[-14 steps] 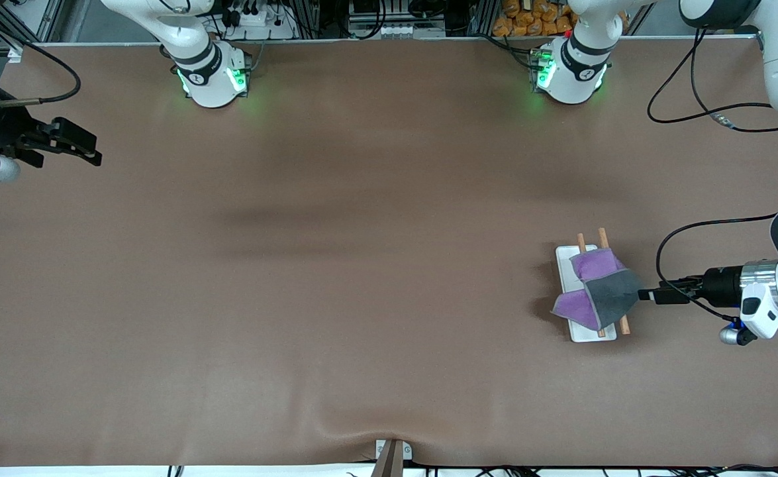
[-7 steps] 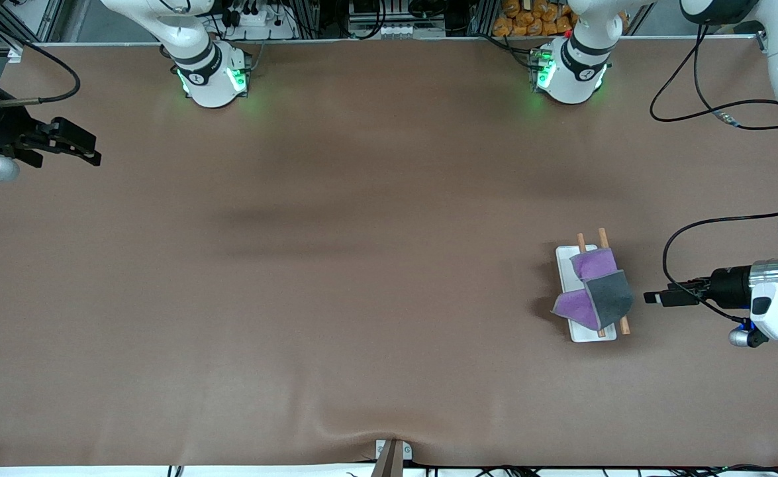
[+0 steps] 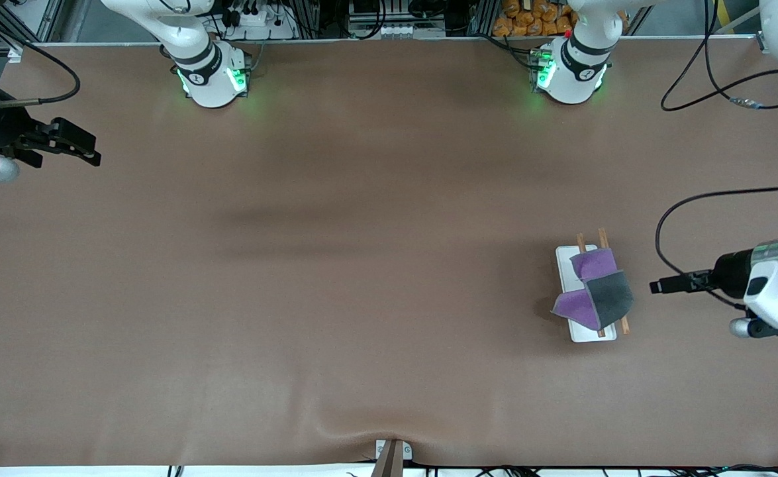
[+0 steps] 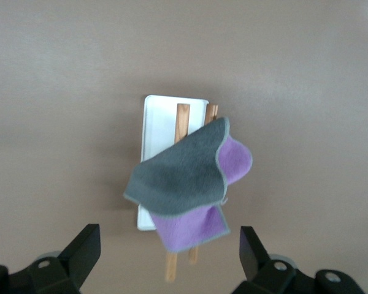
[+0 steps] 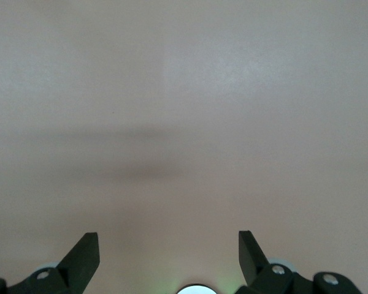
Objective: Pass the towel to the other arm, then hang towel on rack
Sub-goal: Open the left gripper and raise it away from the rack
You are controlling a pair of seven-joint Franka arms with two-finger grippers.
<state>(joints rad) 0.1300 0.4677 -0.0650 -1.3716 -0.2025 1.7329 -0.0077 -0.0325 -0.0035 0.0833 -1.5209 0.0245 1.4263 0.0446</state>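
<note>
Left claw released over my worktop near the rack, towel draped on its rods; right claw released, waiting at its end.

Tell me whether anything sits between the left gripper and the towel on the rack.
Nothing visible does. The towel is draped over the rack, and only bare table lies between it and the left gripper, whose jaws are open.
</note>
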